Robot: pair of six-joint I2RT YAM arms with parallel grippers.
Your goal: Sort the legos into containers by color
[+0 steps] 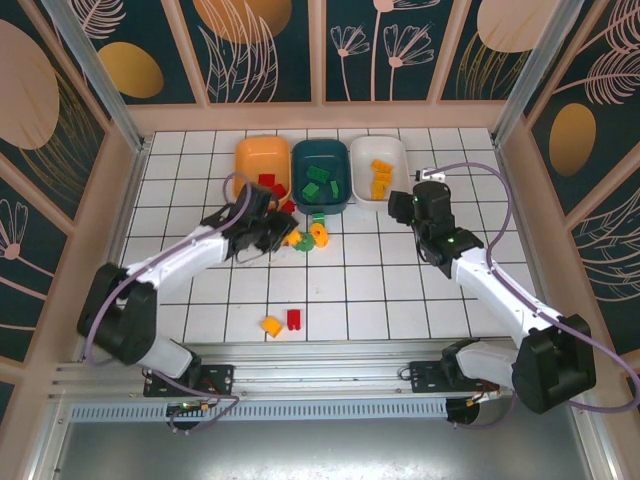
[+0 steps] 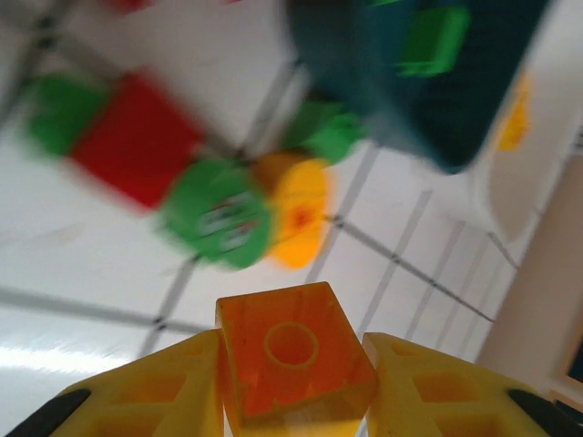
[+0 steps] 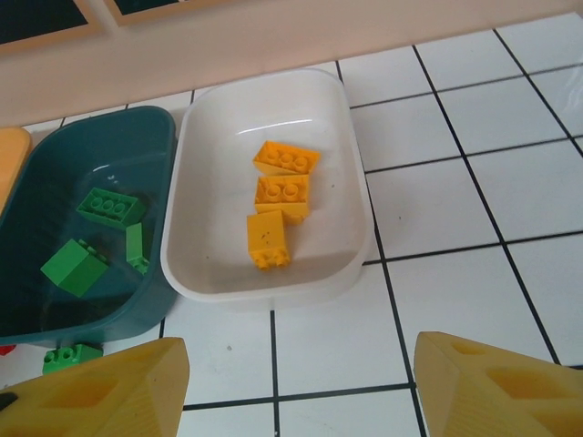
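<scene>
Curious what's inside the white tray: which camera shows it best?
Right wrist view: the white tray is close and sharp, holding three yellow-orange bricks. Top view shows it small; left wrist, a blurred edge.

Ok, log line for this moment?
left hand: shut on orange brick | right hand: open, empty | white tray: three orange bricks

A robot test cell: white tiled table [image 1: 400, 290] boxed in by leaf-patterned panels [image 1: 270, 50] and aluminium rails [image 1: 300, 365]

The left tool [image 2: 293, 396] pinches an orange brick [image 2: 291, 350] between its yellow fingers [image 2: 164, 390], above a blurry red brick [image 2: 137, 137], green brick [image 2: 219, 214] and yellow brick [image 2: 302, 209] on the tabletop [image 2: 82, 264].
</scene>
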